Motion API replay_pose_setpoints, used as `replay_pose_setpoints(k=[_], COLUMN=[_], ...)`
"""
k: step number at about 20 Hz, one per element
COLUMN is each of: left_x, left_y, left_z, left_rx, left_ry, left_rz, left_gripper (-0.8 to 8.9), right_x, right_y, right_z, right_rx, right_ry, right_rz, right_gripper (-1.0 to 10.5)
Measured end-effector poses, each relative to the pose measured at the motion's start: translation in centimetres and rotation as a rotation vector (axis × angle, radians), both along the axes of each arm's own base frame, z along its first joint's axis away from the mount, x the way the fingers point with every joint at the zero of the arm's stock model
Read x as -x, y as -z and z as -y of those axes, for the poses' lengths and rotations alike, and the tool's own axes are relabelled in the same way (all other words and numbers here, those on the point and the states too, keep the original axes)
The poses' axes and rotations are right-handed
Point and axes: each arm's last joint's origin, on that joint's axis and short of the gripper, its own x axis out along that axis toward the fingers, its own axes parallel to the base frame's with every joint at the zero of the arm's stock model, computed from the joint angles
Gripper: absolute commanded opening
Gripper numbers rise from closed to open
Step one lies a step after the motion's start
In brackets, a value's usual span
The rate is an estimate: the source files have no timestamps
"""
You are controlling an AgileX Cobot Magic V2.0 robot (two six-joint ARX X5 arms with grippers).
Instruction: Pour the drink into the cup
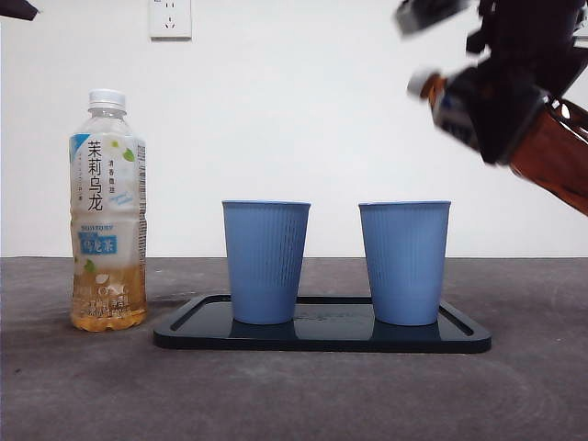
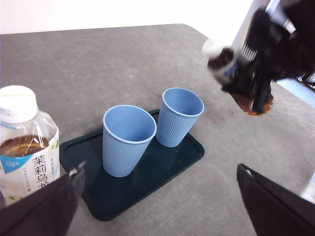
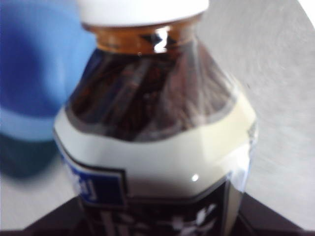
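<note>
Holding a dark bottle (image 1: 551, 152) tilted at the upper right of the front view, the right gripper (image 1: 501, 110) is clamped around its body, the white cap pointing up and to the left above the nearer of two cups. The cap appears on in all three views, so no liquid can leave the bottle as it stands.

The table (image 1: 83, 386), grey and rough, fills the lower part of the frame. On it, centre to lower right, lies a black tray (image 1: 322, 338) bearing both cups side by side, apart from each other. The right cup (image 1: 404, 262) stands almost beneath the bottle's cap; the left cup (image 1: 266, 262) sits at mid-frame. From the left wrist view both cups look empty inside.

At the left of the frame, off the tray, an oolong tea bottle (image 1: 107, 211) stands upright, capped and roughly a quarter full.

The left gripper (image 2: 157, 206) waits near that tea bottle with its jaws spread wide, holding nothing.

Judged from these pictures, the bottle is picked up and carried over, and the tilt is begun; the pour itself is not yet done, and the closed cap looks like the obstacle to it.

A wall socket (image 1: 170, 18) shows at the top.
</note>
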Motion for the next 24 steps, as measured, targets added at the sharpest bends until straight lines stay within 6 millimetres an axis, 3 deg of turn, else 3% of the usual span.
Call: replay_pose_setpoints(k=[4,7,9,14,19,24], left_x=[0.0,0.0,0.0,-0.2,-0.8,-1.2], left_y=[0.0,0.0,0.0,0.1,0.5,0.9], left_z=[0.0,0.0,0.0,0.1,0.2,0.3], left_rx=[-0.001,-0.001,-0.001,-0.008,-0.018,-0.033], left_ry=[0.0,0.0,0.0,0.002,0.003,0.005], left_rz=[-0.002,-0.002,-0.002,-0.004,-0.034,-0.066], left_gripper=[4.96,4.96,4.96,4.96,4.96,4.96], right_x=[-0.3,-0.2,0.1,0.5,-0.3,-1.4], right_y=[-3.0,-3.1,-1.0,6.5,8.3,10.1], right_z=[2.8,4.5,5.0,5.9,6.8,6.5], right_rx=[-0.271,-0.437,-0.515,-0.631,-0.71,-0.709], right_ry=[0.07,0.076,0.062,0.046,0.033,0.031], right_rz=[0.195,0.34,0.382,0.475,0.582,0.541], right_gripper=[1.7,1.7,1.7,1.7,1.7,1.7])
